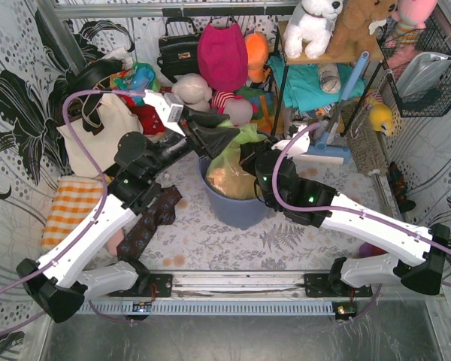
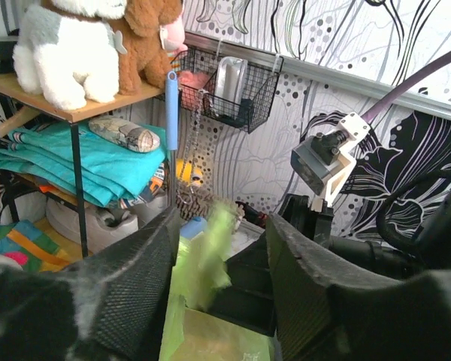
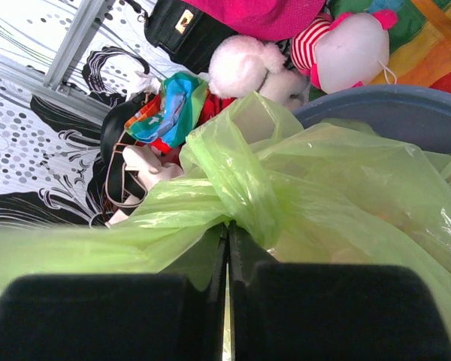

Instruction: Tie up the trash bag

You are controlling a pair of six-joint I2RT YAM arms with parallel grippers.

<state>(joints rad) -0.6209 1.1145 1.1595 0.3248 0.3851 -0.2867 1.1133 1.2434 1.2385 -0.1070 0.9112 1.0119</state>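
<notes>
R claw (image 3: 227, 252) clamps trash bag (image 3: 346, 173) strand, knot (image 3: 249, 197) just ahead, prob. to tension it; L claw (image 2: 221, 244) apart, tail (image 2: 203, 263) between.

Trash bag (image 1: 234, 161) inside bin (image 1: 237, 212)

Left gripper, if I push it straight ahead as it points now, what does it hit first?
The trash bag: its green strand stands between the left gripper's open fingers. Close behind looks to be the right arm's black wrist, though depth is unclear.
</notes>
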